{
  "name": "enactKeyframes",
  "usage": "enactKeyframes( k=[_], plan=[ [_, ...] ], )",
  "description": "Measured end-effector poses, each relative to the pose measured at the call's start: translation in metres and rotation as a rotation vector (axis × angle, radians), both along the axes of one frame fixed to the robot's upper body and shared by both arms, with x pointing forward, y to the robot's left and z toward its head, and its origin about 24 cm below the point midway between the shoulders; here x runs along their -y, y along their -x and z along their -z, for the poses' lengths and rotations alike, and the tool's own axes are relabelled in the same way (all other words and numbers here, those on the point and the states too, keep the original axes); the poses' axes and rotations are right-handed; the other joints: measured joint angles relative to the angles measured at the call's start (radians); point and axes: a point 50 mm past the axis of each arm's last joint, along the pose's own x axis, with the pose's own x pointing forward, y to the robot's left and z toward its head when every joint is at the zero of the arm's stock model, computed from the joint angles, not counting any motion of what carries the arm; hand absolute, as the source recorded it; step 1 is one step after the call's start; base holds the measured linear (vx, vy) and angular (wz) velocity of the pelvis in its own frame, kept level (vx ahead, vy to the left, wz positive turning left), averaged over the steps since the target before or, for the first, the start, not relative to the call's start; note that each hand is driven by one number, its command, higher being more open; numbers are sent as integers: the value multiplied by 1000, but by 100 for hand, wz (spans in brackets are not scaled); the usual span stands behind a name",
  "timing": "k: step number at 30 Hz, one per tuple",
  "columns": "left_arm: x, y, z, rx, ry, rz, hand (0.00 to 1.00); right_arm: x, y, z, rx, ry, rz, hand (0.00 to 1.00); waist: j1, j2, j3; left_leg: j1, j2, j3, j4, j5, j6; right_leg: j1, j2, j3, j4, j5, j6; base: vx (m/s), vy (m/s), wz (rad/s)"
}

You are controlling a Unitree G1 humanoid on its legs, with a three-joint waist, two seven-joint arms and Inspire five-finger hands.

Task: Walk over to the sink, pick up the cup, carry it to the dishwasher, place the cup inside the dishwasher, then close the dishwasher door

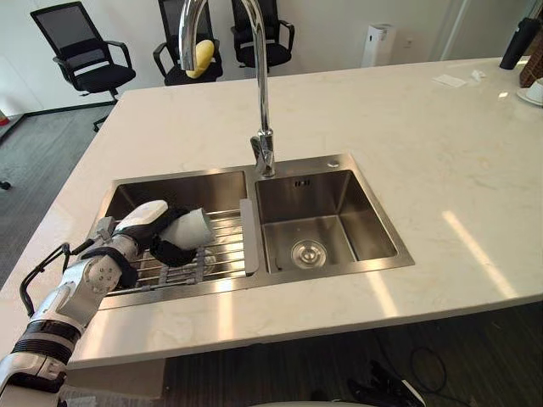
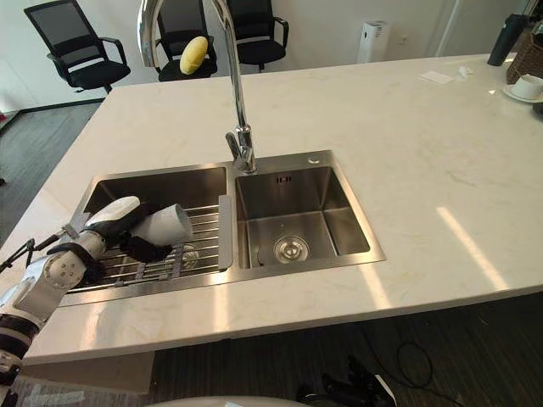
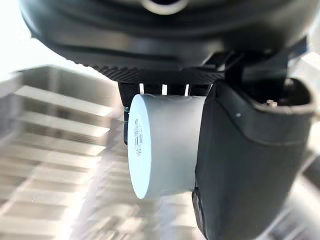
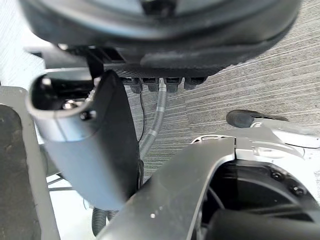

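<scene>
Left hand (image 1: 157, 233): positioned over the left basin of the sink (image 1: 339, 165), reaching in from the near-left corner of the desk (image 1: 407, 127). Its dark fingers and thumb are curled round the cup (image 1: 188, 227), clamped on its body.

Cup: white, plain, lying roughly on its side in the hand, with its flat base pointing away from the wrist toward the divider between the basins. The left wrist view confirms the grasp: the cup (image 3: 165, 145) sits between the thumb and the fingers (image 3: 165, 89), and a small label shows on its base.

Wire rack (image 1: 225, 246): directly beneath the hand and cup, spanning the left basin. Whether the cup touches the rack cannot be told.

Right basin: just beyond the cup's base, past the divider, with a round drain (image 1: 308, 253) at its bottom.

Faucet (image 1: 261, 102): tall, chrome and arched, rising behind the divider, farther from the hand than the cup.

Beyond the desk, well apart from the hand: black office chairs (image 1: 85, 51), one carrying a yellow object (image 1: 200, 58).

Right hand (image 4: 95, 150): seen in its own wrist view above grey carpeted floor (image 4: 260, 65). This hand is spread.
</scene>
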Motion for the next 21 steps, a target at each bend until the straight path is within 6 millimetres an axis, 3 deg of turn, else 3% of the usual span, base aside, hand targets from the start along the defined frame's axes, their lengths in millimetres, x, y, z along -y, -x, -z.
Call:
enactKeyframes(
  k=[2, 4, 9, 15, 21],
  plan=[
    [11, 0, -10, 56, 33, 49, 0, 0, 1, 0, 1, 1, 2, 100, 6, -2, 0, 0, 0, -4, -1, 1, 2, 2, 0, -5, 0, 0, 0, -16, 5, 12],
    [34, 2, -28, 152, 113, 155, 0, 0, 3, 1, 3, 4, 6, 100, 10, -5, -2, 0, -1, -20, -9, 8, 11, 7, 0, -19, -1, -1, 0, -20, 8, 20],
    [64, 11, -42, 292, 322, 262, 0, -4, 3, 3, 20, 9, 42, 100, 13, -10, -1, 9, -2, -35, -21, 16, 24, 19, -1, -35, -5, 1, 3, -23, 14, 11],
    [64, 26, -34, 324, 622, 246, 0, -9, 5, 6, 17, 12, 74, 100, 13, -25, 3, 25, -1, -38, -22, 16, 29, 37, 0, -40, -6, 3, 7, -11, 6, 0],
    [53, 46, -8, 284, 935, 144, 0, -10, 6, 7, 22, 22, 108, 100, 22, -25, 2, 27, 2, -42, -27, 14, 32, 39, 0, -44, -6, 3, 7, 23, 11, 1]
  ],
)
